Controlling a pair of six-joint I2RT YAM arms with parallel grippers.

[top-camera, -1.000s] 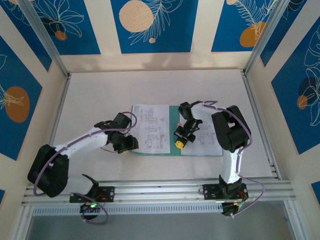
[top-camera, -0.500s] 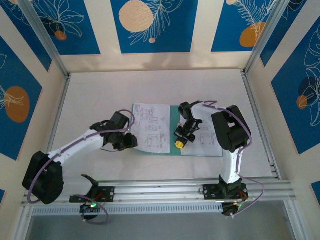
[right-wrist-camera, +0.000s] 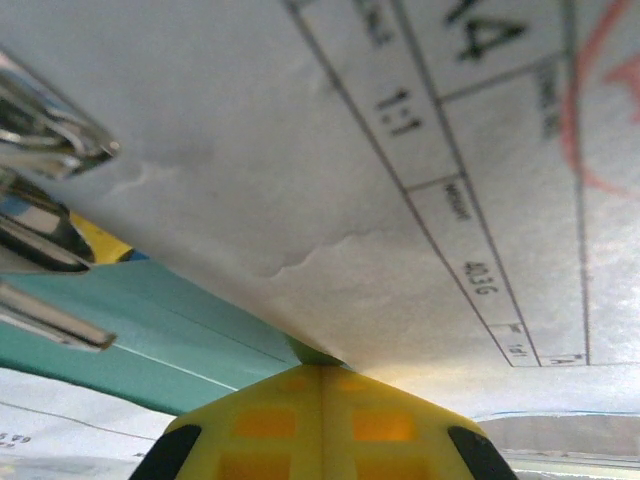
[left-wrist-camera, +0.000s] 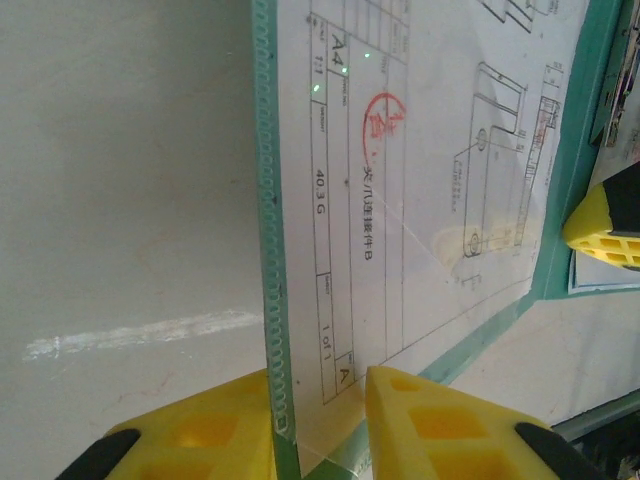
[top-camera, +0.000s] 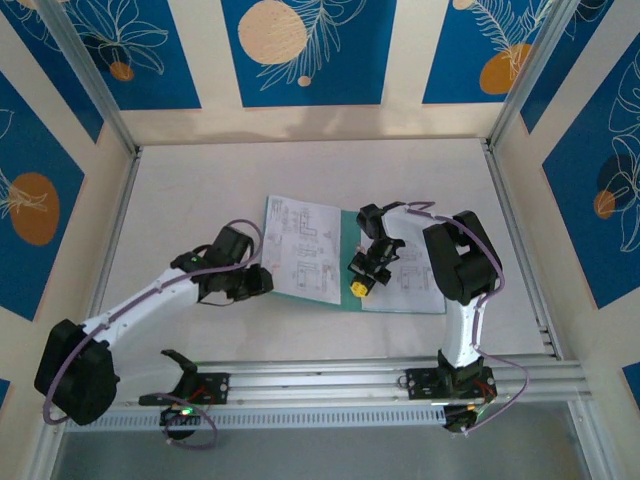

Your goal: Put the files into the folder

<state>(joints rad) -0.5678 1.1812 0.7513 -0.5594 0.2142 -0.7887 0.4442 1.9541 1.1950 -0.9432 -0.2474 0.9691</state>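
Observation:
The teal-green folder lies open in the middle of the table. A white printed sheet of the files rests on its left leaf, and more white sheets lie on the right leaf. My left gripper is closing on the left leaf's outer edge together with the sheet's corner, one finger on each side, and that edge is raised. My right gripper is almost shut and seems to pinch the edge of a printed sheet over the teal card.
Bare white table stretches left of and behind the folder. An aluminium rail runs along the near edge, and frame posts and patterned walls close the sides. Shiny metal parts show at the left of the right wrist view.
My left gripper has closed in on the left leaf's edge. That edge has lifted and shifted slightly right as the left arm stretched out. The right arm has not moved.

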